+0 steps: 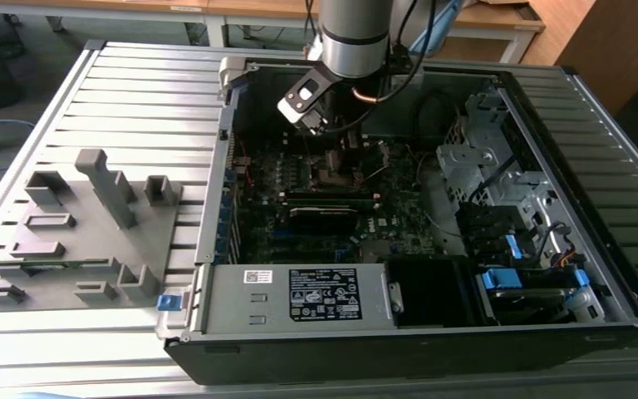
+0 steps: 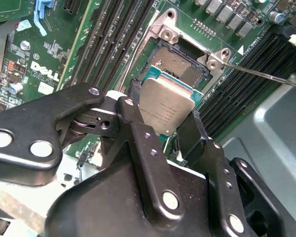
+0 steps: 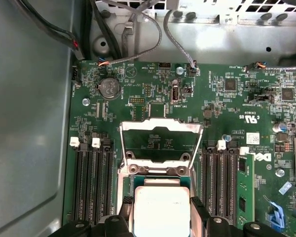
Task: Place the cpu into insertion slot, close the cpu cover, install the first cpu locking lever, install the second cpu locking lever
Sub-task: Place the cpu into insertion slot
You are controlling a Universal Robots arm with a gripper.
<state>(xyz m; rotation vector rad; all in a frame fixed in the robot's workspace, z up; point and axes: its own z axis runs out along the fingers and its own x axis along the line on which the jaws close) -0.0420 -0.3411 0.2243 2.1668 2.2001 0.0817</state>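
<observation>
grey cpu [image 2: 166, 109] over bare insertion slot [image 2: 180, 61], cpu cover [image 3: 161, 125] swung open

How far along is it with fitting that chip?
Nothing looks finished yet. In hand: the gripper holds the cpu above the empty slot. Left: seating it, closing the cover, which stands open, and latching the levers.

Dull grey metal cpu [image 2: 166, 111], bright silver metal cpu cover [image 3: 160, 126], matt green motherboard [image 3: 227, 108]

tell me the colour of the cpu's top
The cpu top is dull silver-grey, clearest in the second wrist view.
</observation>
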